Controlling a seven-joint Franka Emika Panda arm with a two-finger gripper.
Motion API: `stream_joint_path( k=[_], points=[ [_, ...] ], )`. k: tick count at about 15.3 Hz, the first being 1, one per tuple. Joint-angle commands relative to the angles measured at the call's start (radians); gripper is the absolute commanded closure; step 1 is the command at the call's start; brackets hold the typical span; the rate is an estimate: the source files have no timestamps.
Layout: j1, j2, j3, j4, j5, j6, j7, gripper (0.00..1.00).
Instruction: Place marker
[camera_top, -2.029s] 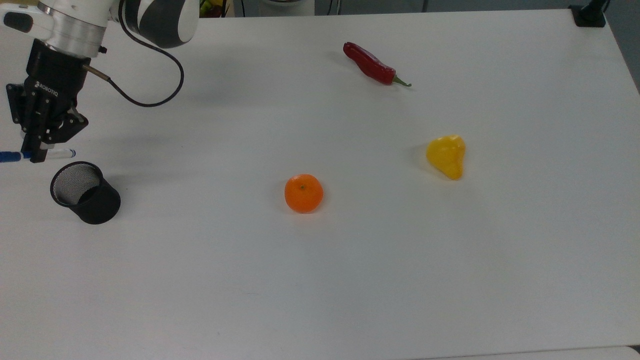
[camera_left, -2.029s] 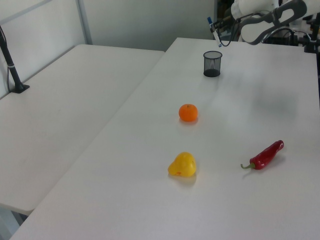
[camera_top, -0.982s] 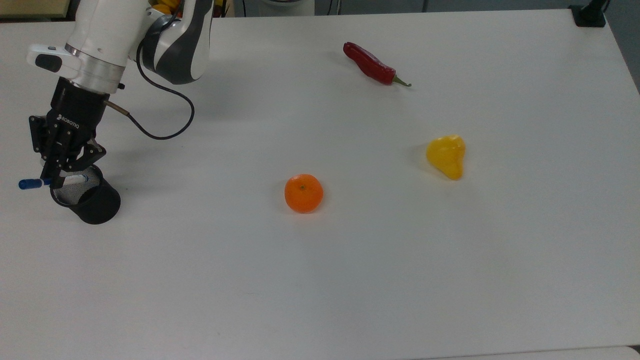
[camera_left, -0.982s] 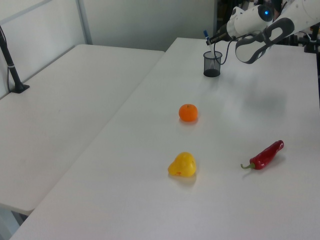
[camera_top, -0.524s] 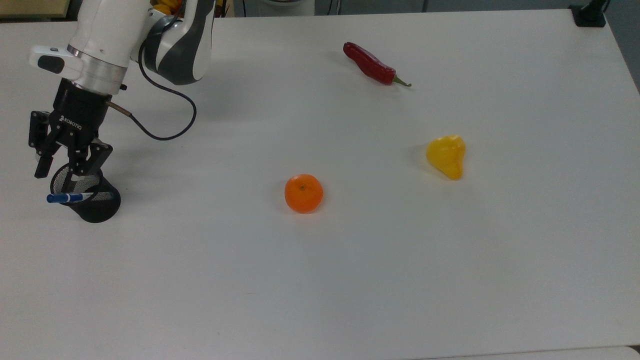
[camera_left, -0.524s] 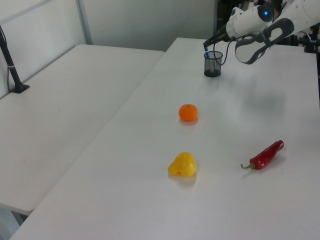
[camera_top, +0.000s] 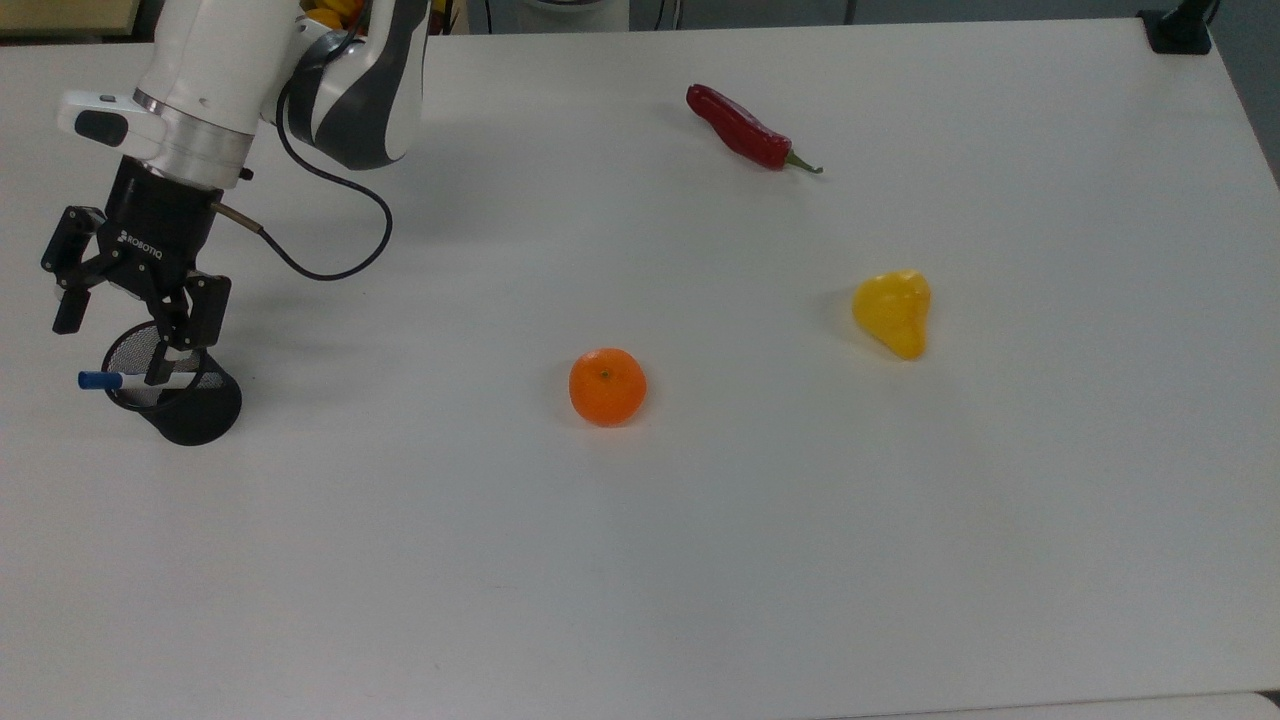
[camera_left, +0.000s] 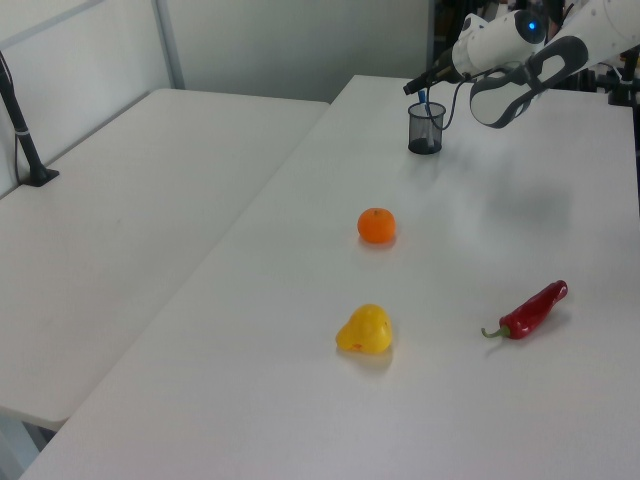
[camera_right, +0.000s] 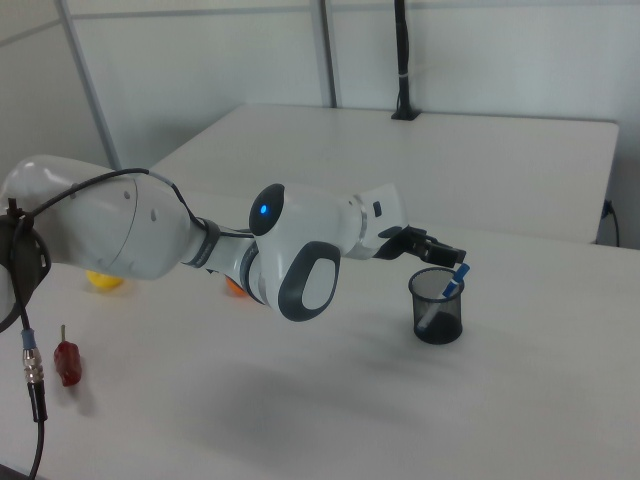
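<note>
My gripper (camera_top: 112, 342) is wide open, holding nothing, just above the black mesh cup (camera_top: 190, 405). The marker (camera_top: 125, 380) leans tilted inside the cup, blue cap poking over the rim. Orange (camera_top: 607, 386) well apart from the cup.

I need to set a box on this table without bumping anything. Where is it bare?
In the top view, the whole near strip below the orange and yellow pepper is bare, as is the table to the top view's right of that pepper. It is crowded at the top view's left, where the open gripper hangs over the mesh cup holding the marker.
</note>
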Motion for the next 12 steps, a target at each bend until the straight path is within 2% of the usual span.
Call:
stream_joint_path(
  k=[1, 5, 10, 11, 12],
  points=[
    [0.005, -0.058, -0.005, -0.01, 0.021, -0.044, -0.009, 0.0],
    [0.017, -0.184, -0.005, -0.004, 0.02, -0.285, -0.009, 0.0],
    [0.069, -0.382, 0.015, 0.004, 0.02, -0.763, 0.003, 0.0],
    [0.069, -0.417, 0.033, 0.004, 0.021, -0.848, 0.003, 0.0],
    [0.06, -0.463, 0.076, 0.013, 0.021, -0.962, 0.005, 0.0]
  ],
)
